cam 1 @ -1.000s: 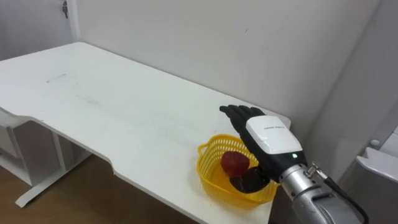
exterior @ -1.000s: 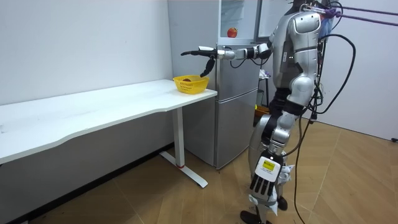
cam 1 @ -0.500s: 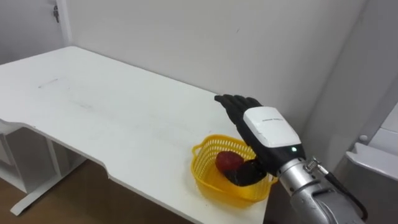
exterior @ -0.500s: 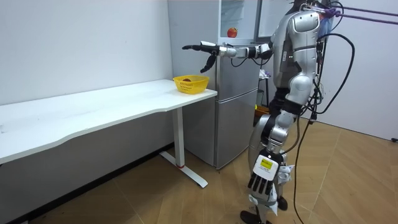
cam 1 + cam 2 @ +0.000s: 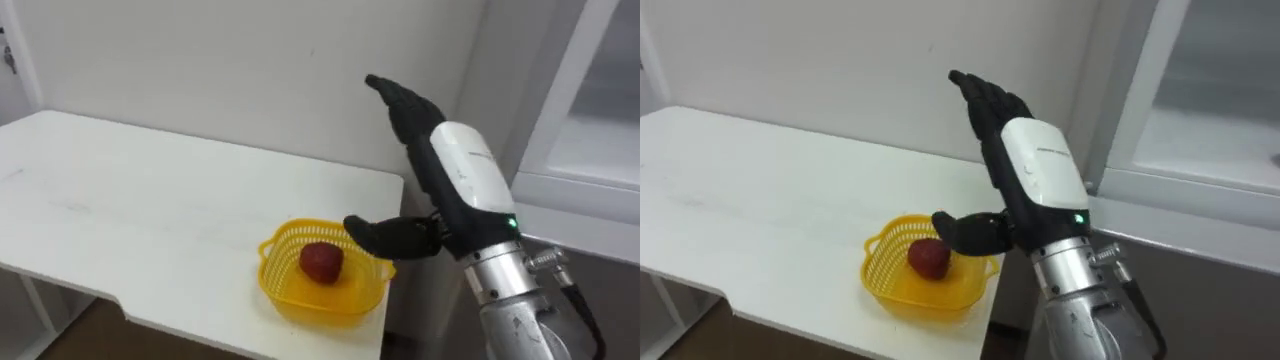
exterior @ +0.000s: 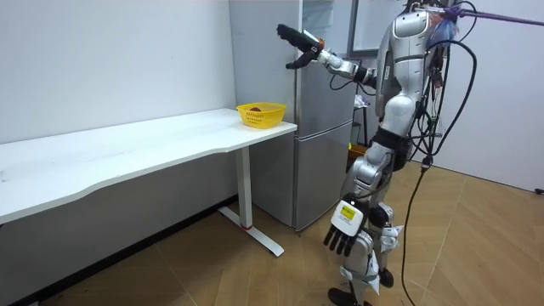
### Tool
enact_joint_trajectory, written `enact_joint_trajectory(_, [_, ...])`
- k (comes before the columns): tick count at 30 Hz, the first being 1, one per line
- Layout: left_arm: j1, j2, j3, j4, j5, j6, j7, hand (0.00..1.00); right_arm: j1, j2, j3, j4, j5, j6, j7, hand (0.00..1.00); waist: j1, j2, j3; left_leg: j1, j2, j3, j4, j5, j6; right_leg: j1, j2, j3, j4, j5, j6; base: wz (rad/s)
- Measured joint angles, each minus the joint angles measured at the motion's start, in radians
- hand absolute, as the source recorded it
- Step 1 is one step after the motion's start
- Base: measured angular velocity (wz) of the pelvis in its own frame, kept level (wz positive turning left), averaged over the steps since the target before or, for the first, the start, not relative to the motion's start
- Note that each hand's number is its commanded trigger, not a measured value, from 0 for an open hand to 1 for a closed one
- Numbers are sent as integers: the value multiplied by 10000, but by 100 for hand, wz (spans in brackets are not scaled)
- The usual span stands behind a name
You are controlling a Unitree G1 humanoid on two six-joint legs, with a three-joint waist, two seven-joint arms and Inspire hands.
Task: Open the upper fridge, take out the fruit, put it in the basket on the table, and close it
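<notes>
White counter (image 5: 120, 200) along the wall. Yellow mesh basket (image 5: 275, 285) sits near its right front corner. Red apple (image 5: 322, 262) lies inside the basket, roughly centred, so it looks already out of the fridge (image 6: 321, 157).

Right robot hand (image 5: 455, 185) is raised above and to the right of the basket. Fingers are straight and spread, thumb juts toward the basket, and it holds nothing and touches nothing. Upper fridge compartment stands open just right of the counter end.

Left robot hand (image 6: 344, 231) hangs by the leg with fingers relaxed, idle.

Handling, as a judgement:
- The apple is probably firm, fairly light, smooth-skinned and round, so it would roll or slip under a fingertip pinch and bruise under a hard squeeze.
- Basket walls block side access, so the best hold is from above, wrapping its widest part with thumb opposite fingers.
- The basket looks light and could slide or tip if nudged.
</notes>
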State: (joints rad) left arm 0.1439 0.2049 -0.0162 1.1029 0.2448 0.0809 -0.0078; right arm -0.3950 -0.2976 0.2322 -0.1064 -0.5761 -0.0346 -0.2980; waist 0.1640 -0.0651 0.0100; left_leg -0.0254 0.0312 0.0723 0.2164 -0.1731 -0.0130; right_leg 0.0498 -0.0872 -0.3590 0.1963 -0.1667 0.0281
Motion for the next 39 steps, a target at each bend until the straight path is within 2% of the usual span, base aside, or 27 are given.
enact_joint_trajectory(2, [-45,-7,8,-2,-55,-60,7,0,213,34,-253,-526,327,-65,-225,0,-155,46,-36,13,21,68,-90,-8,5,-6,1,13,13,2,-4,-8])
enact_joint_trajectory(3, [-35,-16,19,3,-199,-126,35,0,455,33,-367,-1005,517,-130,-421,0,-224,71,-104,47,20,82,-132,-6,5,0,-3,30,17,2,-4,-10])
enact_joint_trajectory(4, [-34,-48,18,4,-342,-182,56,0,667,36,-483,-1430,669,-318,-582,0,-249,106,-120,208,32,183,-194,-5,5,18,1,108,48,2,-4,-16])
enact_joint_trajectory(6, [-6,-123,22,5,-471,-275,78,0,920,89,-606,-1962,685,-540,-813,0,-265,155,-128,331,58,360,-286,-4,4,51,16,252,77,2,-4,-26])
enact_joint_trajectory(10, [129,-166,108,294,-560,-531,314,0,1421,439,-1045,-2876,651,-969,-1215,0,-638,184,-128,485,64,525,-310,-6,5,70,36,424,73,6,-10,-14])
enact_joint_trajectory(12, [268,-188,106,295,-560,-629,451,0,1442,475,-1297,-2964,652,-1155,-1545,0,-789,189,-126,534,67,606,-349,-7,7,61,35,502,78,11,-18,-15])
enact_joint_trajectory(17, [447,-194,100,435,-579,-681,645,0,1763,647,-2109,-3130,704,-1532,-2433,0,-1200,211,-138,549,86,652,-342,-7,6,46,59,571,82,24,-38,-3])
enact_joint_trajectory(21, [474,-253,143,723,-572,-802,646,0,2258,642,-2929,-3713,656,-1959,-3086,0,-1448,312,-197,555,84,653,-317,-7,6,65,63,585,78,25,-39,0])
enact_joint_trajectory(24, [531,-302,150,738,-559,-851,647,0,2828,622,-3353,-3721,624,-2269,-3540,0,-1568,364,-177,721,93,651,-366,-16,-6,225,74,575,57,25,-39,0])
enact_joint_trajectory(28, [540,-374,520,736,-540,-855,635,0,3510,591,-3808,-3645,610,-2260,-3854,0,-1596,367,-176,726,97,657,-365,-19,-14,191,78,589,51,24,-39,-1])
enact_joint_trajectory(35, [523,-370,614,703,-545,-834,581,0,3614,541,-4243,-3323,699,-2148,-3967,0,-1622,262,-172,726,84,663,-353,-18,-14,176,100,638,-112,2,-45,0])
enact_joint_trajectory(36, [506,-362,709,695,-547,-835,559,0,3615,463,-4298,-3224,804,-2144,-3959,0,-1623,237,-177,724,84,663,-350,-17,-16,178,114,639,-113,3,-47,0])
enact_joint_trajectory(39, [484,-300,750,664,-531,-837,540,0,3612,127,-4584,-2983,1074,-2123,-3816,0,-1622,109,-108,701,83,660,-404,-15,-19,169,117,629,-128,2,-46,0])
